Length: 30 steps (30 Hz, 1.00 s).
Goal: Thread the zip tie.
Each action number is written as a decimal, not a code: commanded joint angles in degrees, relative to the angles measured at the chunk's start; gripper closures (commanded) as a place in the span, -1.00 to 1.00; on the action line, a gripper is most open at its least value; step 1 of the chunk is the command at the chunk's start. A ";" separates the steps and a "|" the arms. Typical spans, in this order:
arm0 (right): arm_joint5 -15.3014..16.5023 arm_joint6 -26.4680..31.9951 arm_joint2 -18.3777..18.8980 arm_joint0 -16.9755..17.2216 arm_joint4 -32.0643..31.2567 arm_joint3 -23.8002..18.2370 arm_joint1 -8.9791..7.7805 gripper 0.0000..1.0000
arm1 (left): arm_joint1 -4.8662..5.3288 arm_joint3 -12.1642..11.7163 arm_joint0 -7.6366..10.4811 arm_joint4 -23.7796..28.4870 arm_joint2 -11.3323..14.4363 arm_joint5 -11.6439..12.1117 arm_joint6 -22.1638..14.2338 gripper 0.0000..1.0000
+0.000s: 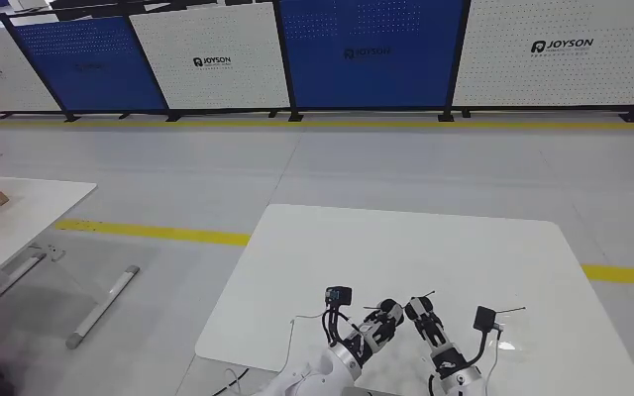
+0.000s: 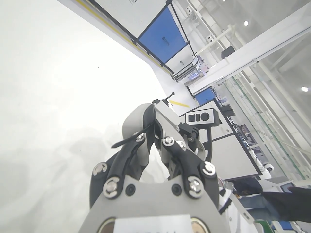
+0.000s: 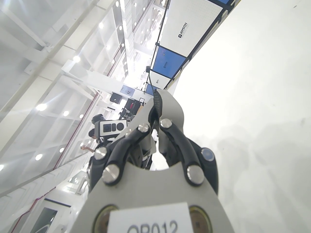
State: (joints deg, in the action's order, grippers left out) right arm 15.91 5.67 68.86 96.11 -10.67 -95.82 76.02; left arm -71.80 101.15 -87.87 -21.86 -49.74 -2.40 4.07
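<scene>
Both grippers hover close together over the near edge of the white table (image 1: 416, 247). My left gripper (image 2: 155, 105) is shut on a thin black zip tie (image 2: 126, 141). One flat end of the tie sticks out sideways from the fingers and a thin tip (image 2: 170, 95) shows beyond them. My right gripper (image 3: 156, 93) is shut on the zip tie (image 3: 151, 81), whose strap runs past the fingertips to a small square head (image 3: 148, 68). From above, the left gripper (image 1: 388, 313) and right gripper (image 1: 422, 309) stand side by side, almost touching.
The table's bare top stretches away beyond the grippers. Each arm's wrist camera (image 1: 339, 295) (image 1: 485, 319) juts out beside its gripper. Another white table (image 1: 30, 208) stands at the left, with blue and white panels (image 1: 367, 49) along the back.
</scene>
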 commanded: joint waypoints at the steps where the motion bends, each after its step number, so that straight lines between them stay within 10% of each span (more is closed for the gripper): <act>1: -0.02 -0.08 0.01 0.01 -0.03 0.00 -0.02 1.00 | -0.02 -0.02 -0.02 -0.21 0.00 -0.16 0.10 0.90; 13: 0.73 0.45 0.21 0.35 0.27 -0.07 -0.22 1.00 | -0.15 -0.32 -0.04 -0.80 0.03 0.10 0.11 1.00; 14: 0.65 0.33 0.27 0.38 0.35 -0.10 -0.22 0.70 | -0.16 -0.39 -0.03 -0.68 -0.03 0.05 0.16 1.00; 19: 0.95 -0.16 0.44 0.47 0.48 -0.11 -0.26 0.56 | -0.33 -0.78 0.18 0.16 -0.21 -0.41 0.47 1.00; 30: 2.02 -0.71 0.97 1.02 0.99 -0.46 -0.42 1.00 | -0.54 -0.96 0.25 0.17 -0.21 -0.68 0.79 1.00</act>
State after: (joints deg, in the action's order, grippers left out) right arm 17.90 4.93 69.79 97.09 -9.71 -96.26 75.62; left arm -72.32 100.19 -87.60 -21.73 -49.93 -3.09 4.80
